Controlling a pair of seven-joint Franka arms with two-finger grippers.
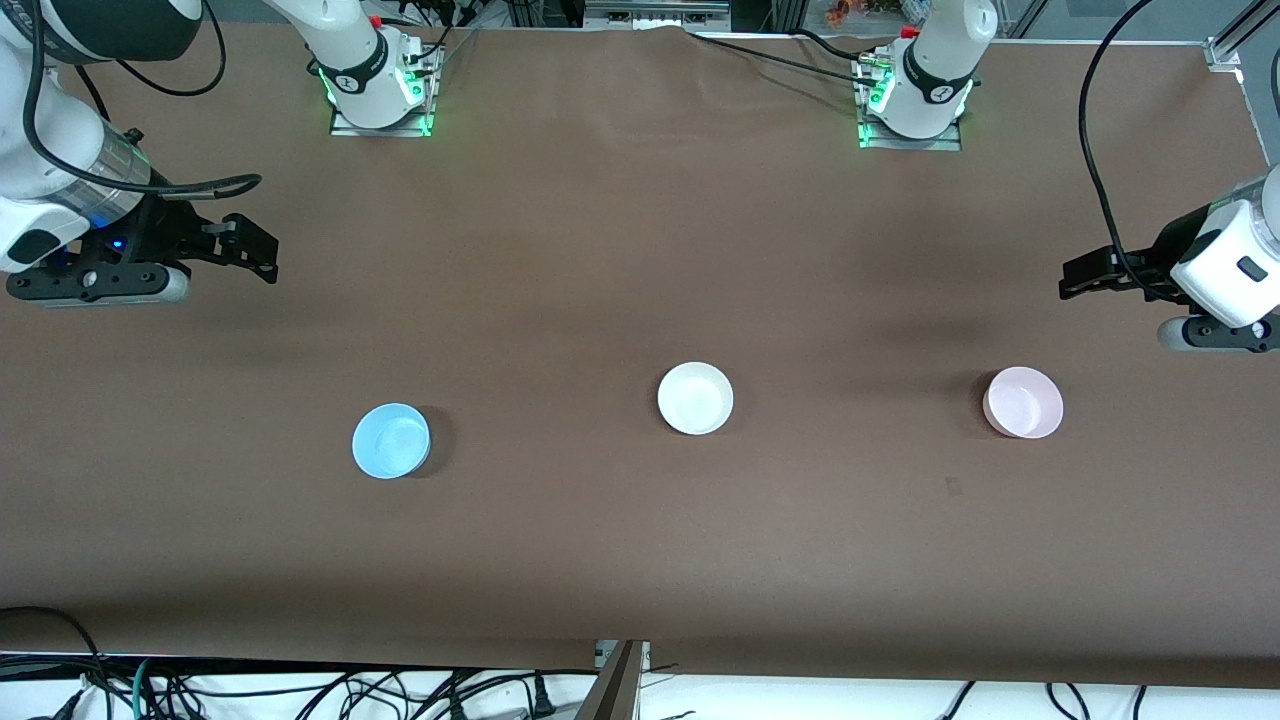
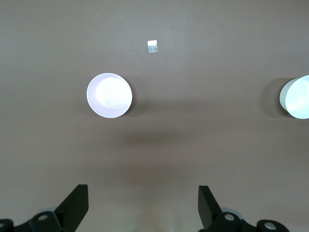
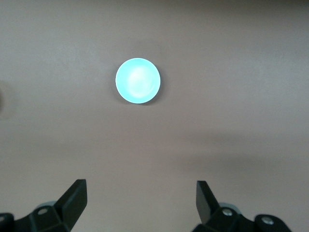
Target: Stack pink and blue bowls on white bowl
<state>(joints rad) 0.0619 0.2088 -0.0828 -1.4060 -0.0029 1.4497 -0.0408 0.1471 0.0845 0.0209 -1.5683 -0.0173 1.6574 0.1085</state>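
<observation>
Three bowls sat upright on the brown surface, well apart, roughly in a row. The white bowl was in the middle; the pink bowl lay toward the left arm's end, and the blue bowl toward the right arm's end, slightly nearer the front camera than the other two. Nothing was stacked yet. The left gripper hung above the surface at its own end, w/ the pink bowl below it in the left wrist view and the white bowl's edge just showing; its jaws were spread wide and held nothing. The right gripper hung over the surface at the other end, jaws likewise apart and empty, w/ the blue bowl in its wrist view. A small pale scrap lay near the pink bowl. Judging by looks, the bowls were prob. thin, stiff plastic: light, smooth, a bit slippery, not fragile, and apt to skid or tip if nudged from the side. The best hold was likely the rim, one finger inside and one outside the wall, coming straight down. Being equal in size, each would need centring over the white bowl to nest w/o jamming.
</observation>
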